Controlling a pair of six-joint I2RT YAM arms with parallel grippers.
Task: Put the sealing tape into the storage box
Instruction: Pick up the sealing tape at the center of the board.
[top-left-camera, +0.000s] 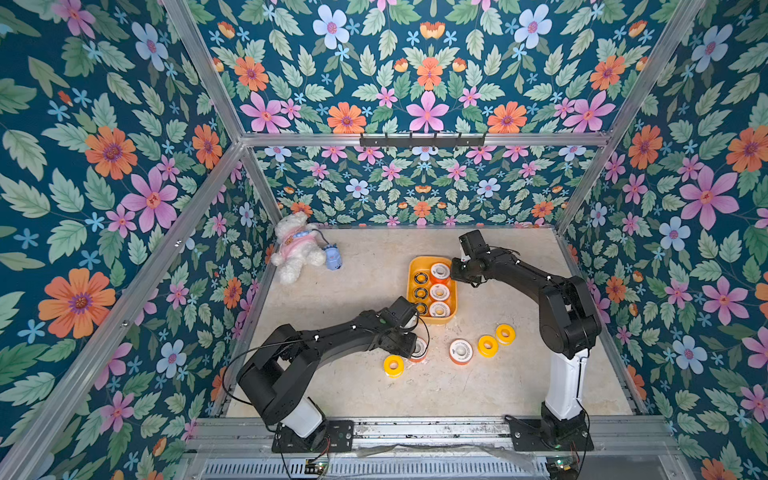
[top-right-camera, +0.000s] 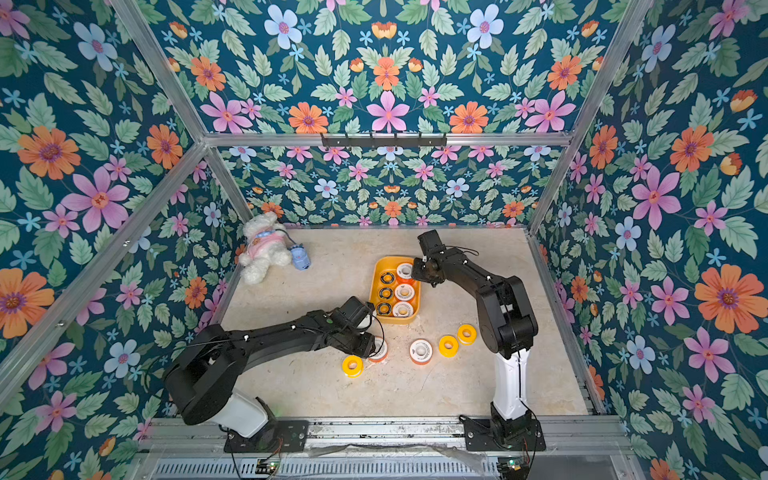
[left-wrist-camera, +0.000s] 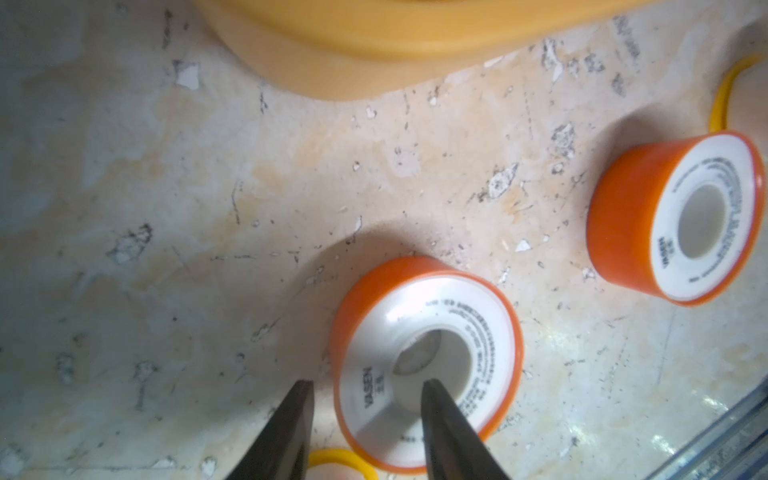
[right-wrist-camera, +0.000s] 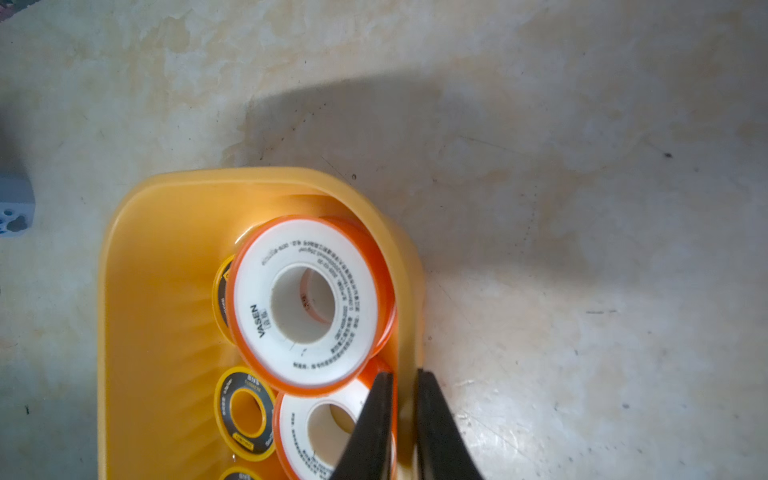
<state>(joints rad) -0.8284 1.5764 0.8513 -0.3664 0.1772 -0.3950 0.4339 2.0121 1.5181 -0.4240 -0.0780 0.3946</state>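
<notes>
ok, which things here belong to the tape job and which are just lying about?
Job: storage box; white-and-orange spools and black-and-yellow spools already in it; on the table, three yellow spools and two loose white-and-orange spools, one at the left gripper.
Lying about: white plush toy; small blue item beside it.

In both top views a white plush toy (top-left-camera: 297, 249) (top-right-camera: 266, 249) in a pink top lay sprawled. Under the toy spread a beige, stone-patterned table (top-left-camera: 415, 390). A small blue pouch (top-left-camera: 332, 257) lay just beside the toy, with a dark cord running between them. Floral wallpaper (top-left-camera: 104, 158) in an aluminium frame (top-left-camera: 199, 62) rose close behind the toy. Well above the toy, a black hook rail (top-left-camera: 422, 140) crossed the back wall.
</notes>
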